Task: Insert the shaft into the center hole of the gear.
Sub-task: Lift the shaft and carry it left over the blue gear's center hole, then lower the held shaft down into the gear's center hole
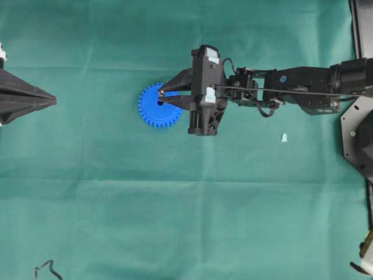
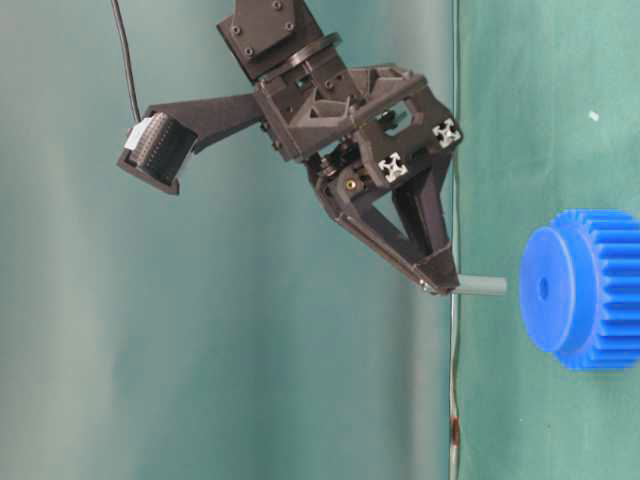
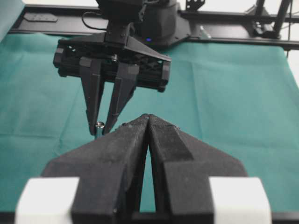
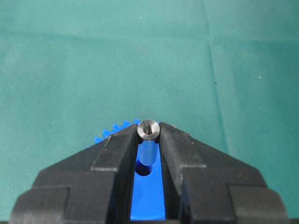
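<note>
The bright blue gear (image 1: 152, 108) lies flat on the green cloth. My right gripper (image 1: 161, 97) hangs over it, shut on the shaft (image 4: 148, 148), a short silvery pin gripped near its shiny round end. In the table-level view the shaft (image 2: 480, 286) points at the gear's (image 2: 590, 290) flat face with a gap between them, roughly in line with the center hole (image 2: 543, 288). From the right wrist, the pin's lower end sits just over the dark center hole (image 4: 143, 170). My left gripper (image 1: 54, 101) is far to the left, shut and empty (image 3: 148, 117).
A small pale blue scrap (image 1: 284, 137) lies on the cloth to the right, under the right arm. A black wire clip (image 1: 46, 269) sits at the bottom left corner. A dark frame rail (image 3: 233, 39) runs along the table's far side.
</note>
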Motion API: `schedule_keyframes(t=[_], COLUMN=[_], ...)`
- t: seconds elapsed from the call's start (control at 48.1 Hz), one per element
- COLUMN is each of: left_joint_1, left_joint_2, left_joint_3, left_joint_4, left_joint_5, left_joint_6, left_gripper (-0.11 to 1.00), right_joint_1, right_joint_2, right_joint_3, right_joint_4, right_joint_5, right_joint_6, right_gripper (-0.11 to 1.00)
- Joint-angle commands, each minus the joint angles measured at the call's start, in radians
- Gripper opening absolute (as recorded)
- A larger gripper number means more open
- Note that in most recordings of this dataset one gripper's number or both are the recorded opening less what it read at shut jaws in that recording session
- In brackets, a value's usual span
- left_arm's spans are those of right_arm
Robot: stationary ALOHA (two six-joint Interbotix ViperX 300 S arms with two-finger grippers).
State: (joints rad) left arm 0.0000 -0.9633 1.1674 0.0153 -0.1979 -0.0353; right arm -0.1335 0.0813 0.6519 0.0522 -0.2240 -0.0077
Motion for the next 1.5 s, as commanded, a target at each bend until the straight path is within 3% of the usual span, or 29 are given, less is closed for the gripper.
schedule_keyframes(t=[0.0, 0.415, 0.852, 1.475], left_joint_1=[0.002, 0.0, 0.002, 0.002], left_joint_2=[0.005, 0.005, 0.005, 0.003], left_joint_3=[-0.025, -0.025, -0.025, -0.025], left_joint_4=[0.002, 0.002, 0.002, 0.002], left_joint_5=[-0.009, -0.011, -0.012, -0.014], left_joint_6=[0.0, -0.002, 0.0, 0.0], left_gripper=[0.0, 0.0, 0.0, 0.0], right_joint_1=[0.0, 0.0, 0.0, 0.0], right_joint_2=[-0.008, 0.067, 0.026, 0.097], right_joint_3=[-0.012, -0.002, -0.008, -0.002], right_joint_4=[0.0, 0.017, 0.009, 0.017], right_joint_5=[-0.005, -0.058, -0.072, -0.143], right_joint_6=[0.003, 0.014, 0.006, 0.012], right_gripper=[0.16, 0.16, 0.16, 0.16])
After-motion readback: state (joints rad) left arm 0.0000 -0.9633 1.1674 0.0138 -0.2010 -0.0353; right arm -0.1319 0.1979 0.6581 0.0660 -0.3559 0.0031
